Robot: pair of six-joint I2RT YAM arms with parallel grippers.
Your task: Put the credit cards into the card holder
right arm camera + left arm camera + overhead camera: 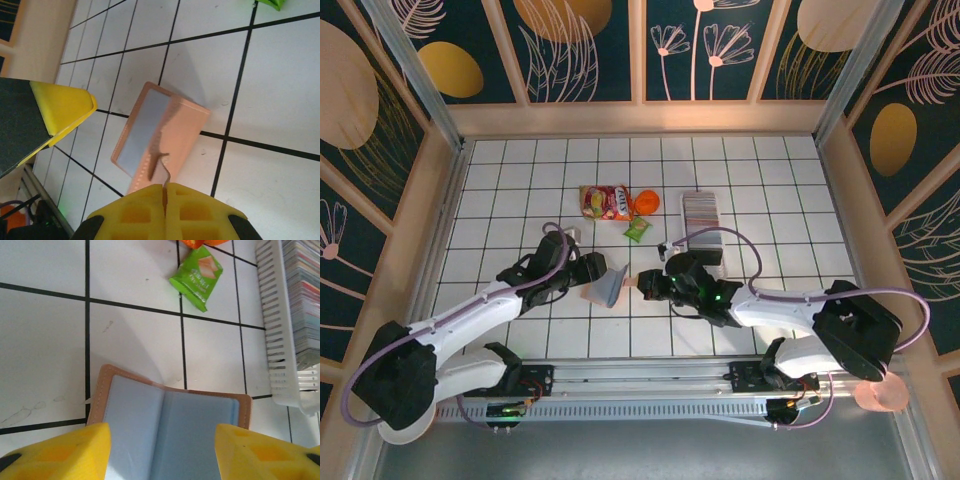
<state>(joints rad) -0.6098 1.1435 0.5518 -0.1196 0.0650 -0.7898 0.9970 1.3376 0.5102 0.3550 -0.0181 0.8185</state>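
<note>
Open on the tiles [520, 200], grey pockets up: card holder [150, 130]. Over its near edge, fingers apart: left gripper [162, 455]. Opposite, clamped on the holder's pinkish cover [646, 282]: right gripper [165, 200]. Beyond, cards [701, 207] in a tray [272, 315].

The top camera looks steeply down from above and behind the arm bases, far enough off to take in the whole tiled counter [520, 180] and its walls. The left wrist camera hangs close over the counter, facing down past the left claw [162, 452] onto the holder [170, 420]. The right wrist camera, just as close, looks obliquely leftward past the right claw [165, 192]. All three views share the holder and the green packet [196, 276].
</note>
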